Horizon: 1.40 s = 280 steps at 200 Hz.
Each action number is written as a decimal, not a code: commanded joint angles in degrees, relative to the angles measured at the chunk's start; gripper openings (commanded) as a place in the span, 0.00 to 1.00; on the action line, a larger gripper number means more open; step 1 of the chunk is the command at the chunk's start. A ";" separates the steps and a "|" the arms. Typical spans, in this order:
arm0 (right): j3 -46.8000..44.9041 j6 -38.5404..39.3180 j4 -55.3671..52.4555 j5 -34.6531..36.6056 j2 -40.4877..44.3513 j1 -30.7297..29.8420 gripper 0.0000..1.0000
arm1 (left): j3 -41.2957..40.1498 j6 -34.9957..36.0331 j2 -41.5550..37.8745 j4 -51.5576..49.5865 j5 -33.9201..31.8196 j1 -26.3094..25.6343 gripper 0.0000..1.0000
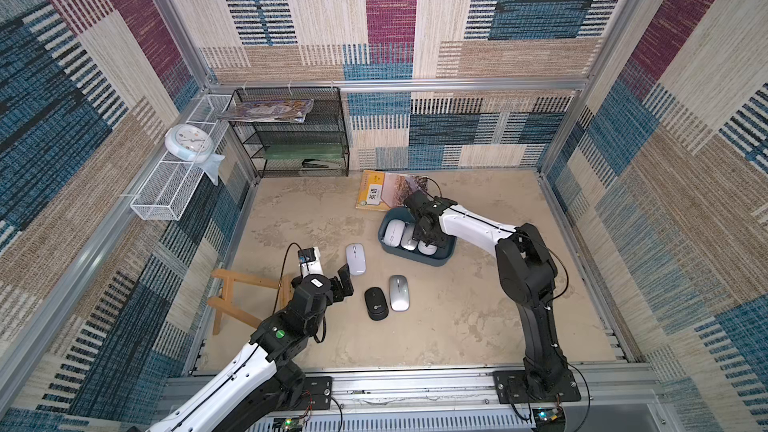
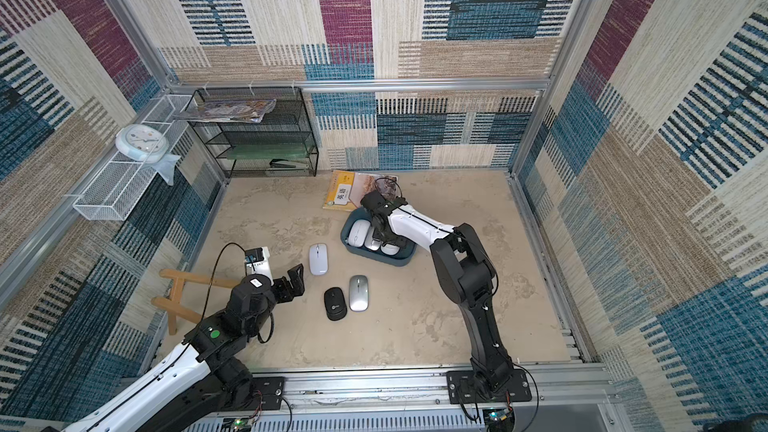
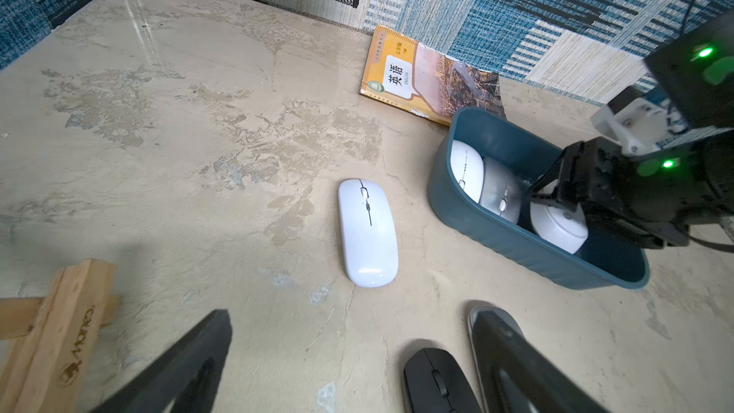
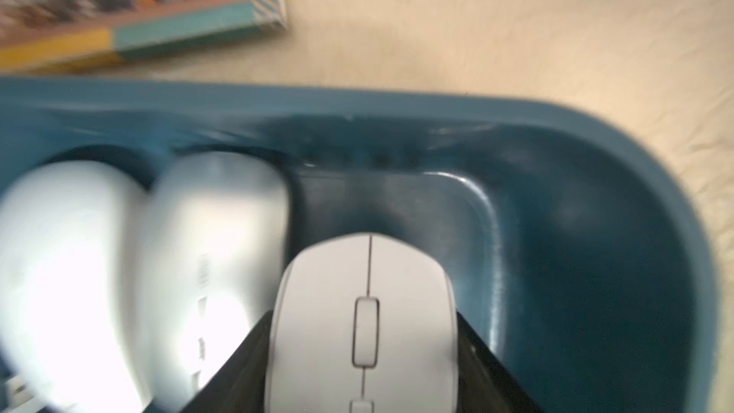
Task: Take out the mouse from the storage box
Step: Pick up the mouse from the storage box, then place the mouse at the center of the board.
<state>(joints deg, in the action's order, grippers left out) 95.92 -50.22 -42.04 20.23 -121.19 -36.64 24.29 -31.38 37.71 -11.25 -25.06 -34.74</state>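
The teal storage box (image 1: 415, 261) (image 2: 374, 260) (image 3: 496, 240) (image 4: 357, 101) sits mid-table in both top views. Inside it my right gripper (image 1: 426, 239) (image 4: 363, 315) is shut on a white mouse (image 4: 363, 303) (image 3: 556, 228), one finger on each side of it. A white mouse (image 1: 394, 232) and a grey mouse (image 1: 409, 238) lie beside it in the box. My left gripper (image 1: 345, 280) (image 3: 353, 319) hangs open and holds nothing, over the table left of the box.
Three mice lie on the table: white (image 1: 355, 258), black (image 1: 376, 303), silver (image 1: 399, 292). A book (image 1: 386, 195) touches the box's far side. A wooden stand (image 1: 237, 297) is at the left; a black mesh rack (image 1: 291, 135) and a white wire basket (image 1: 166, 189) are at the back left.
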 commanded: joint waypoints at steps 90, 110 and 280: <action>-8.62 8.09 5.37 0.24 15.70 -2.24 0.44 | 0.95 0.72 2.41 0.74 0.01 0.11 0.99; -13.57 10.72 7.41 0.43 19.41 -4.81 0.44 | 1.17 0.84 2.89 0.78 0.18 0.09 0.99; -48.23 13.09 25.88 -7.24 39.27 -15.92 0.44 | 1.11 2.02 -1.27 -3.03 -8.24 0.24 0.99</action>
<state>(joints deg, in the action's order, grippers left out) 50.02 -36.64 -20.29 14.55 -82.43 -52.40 25.98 -30.02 37.69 -13.67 -30.28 -34.65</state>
